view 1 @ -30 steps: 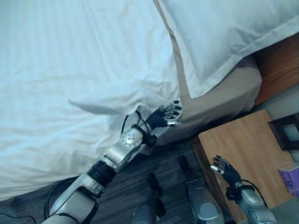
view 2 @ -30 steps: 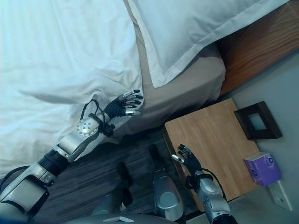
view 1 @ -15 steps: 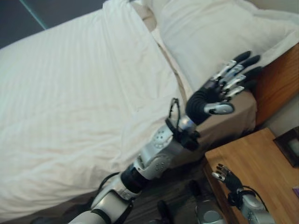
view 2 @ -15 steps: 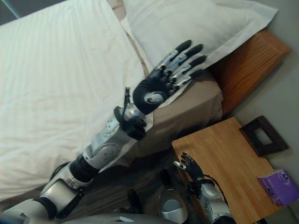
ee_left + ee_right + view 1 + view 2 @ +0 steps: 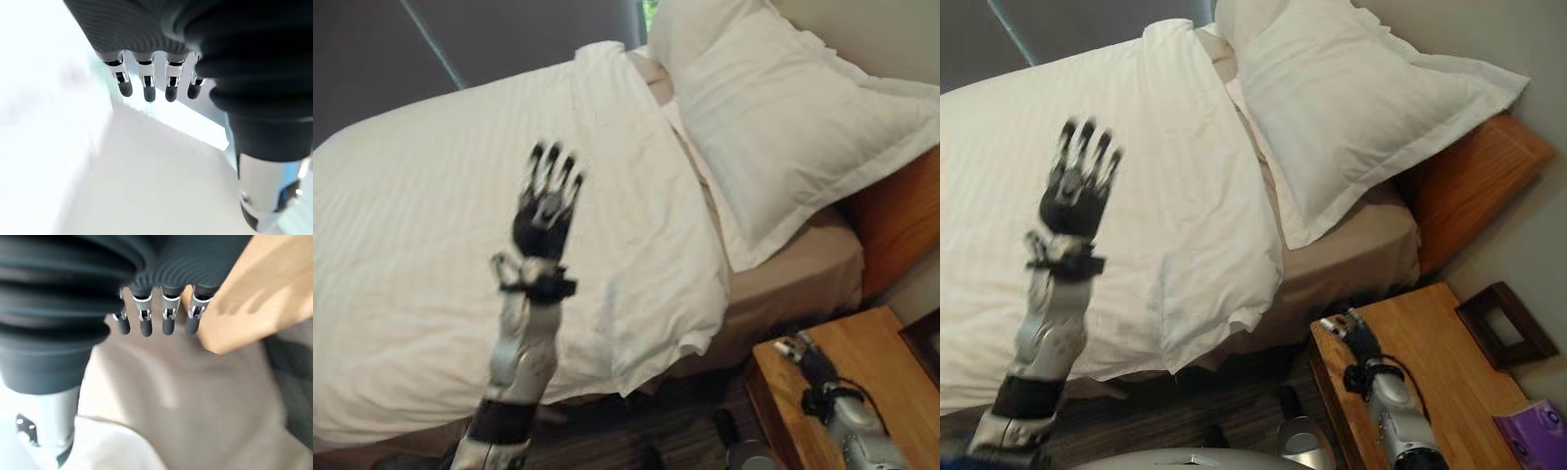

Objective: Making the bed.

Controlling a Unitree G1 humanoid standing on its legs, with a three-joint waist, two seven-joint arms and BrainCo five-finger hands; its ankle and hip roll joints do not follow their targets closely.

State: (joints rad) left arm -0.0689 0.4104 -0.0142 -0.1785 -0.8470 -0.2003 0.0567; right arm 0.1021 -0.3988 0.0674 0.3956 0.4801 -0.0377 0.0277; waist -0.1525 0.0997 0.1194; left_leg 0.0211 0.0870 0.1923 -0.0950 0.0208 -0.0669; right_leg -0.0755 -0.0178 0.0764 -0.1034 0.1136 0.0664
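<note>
Left hand (image 5: 546, 201) raised above the duvet (image 5: 431, 225), fingers spread, holding nothing; right hand (image 5: 1349, 335) idle over the nightstand (image 5: 1430, 362), fingers relaxed.

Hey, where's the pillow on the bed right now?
The pillow lies at the head of the bed on the robot's right, against the wooden headboard, its lower edge just short of the white duvet.

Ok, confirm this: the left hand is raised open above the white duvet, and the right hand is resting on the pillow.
Not quite. The left hand is raised open above the white duvet, but the right hand is over the wooden nightstand, well clear of the pillow, as the right eye view shows.
</note>
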